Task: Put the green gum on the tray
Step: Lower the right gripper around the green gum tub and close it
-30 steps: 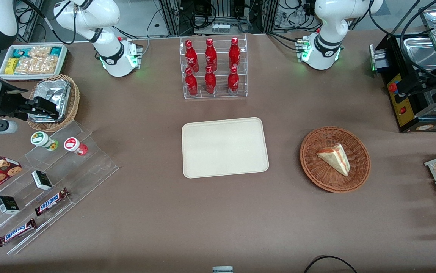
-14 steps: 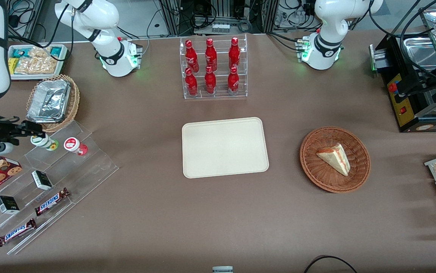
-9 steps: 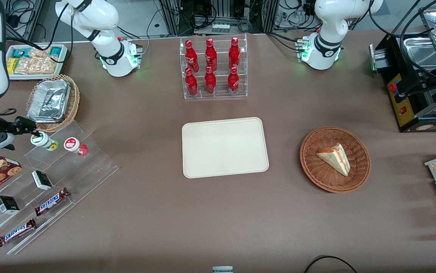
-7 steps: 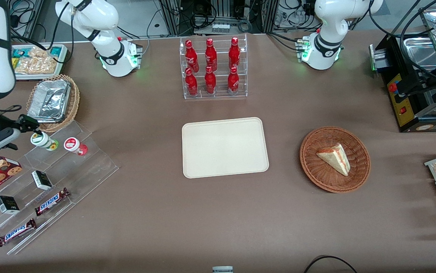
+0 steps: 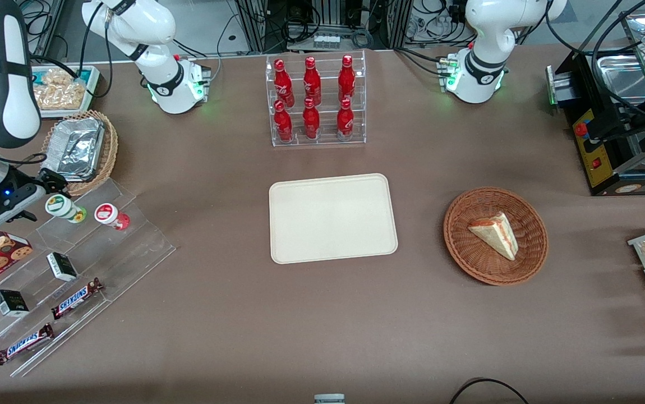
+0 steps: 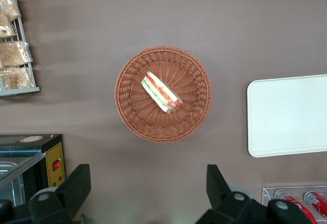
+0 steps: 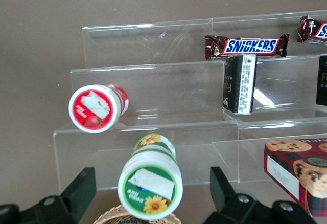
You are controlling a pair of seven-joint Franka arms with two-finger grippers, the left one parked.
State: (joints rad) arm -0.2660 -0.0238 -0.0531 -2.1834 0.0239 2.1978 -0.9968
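Spread gripper (image 7: 151, 203) hovers just short of the green gum (image 7: 150, 184) on the clear stand (image 7: 153, 137), seemingly untouched; tray (image 5: 332, 217) bare.

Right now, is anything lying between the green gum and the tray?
Yes. In the front view, the red-lidded bottle stands beside the green gum, then bare table up to the tray. The open gripper is not yet around the green gum.

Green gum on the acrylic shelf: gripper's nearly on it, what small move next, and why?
Probably ease the gripper forward until the open fingers straddle the green gum, then close. The bottle already lines up with them, upright on the shelf, with the red-lidded gum standing clear beside it. The tray waits at mid-table.
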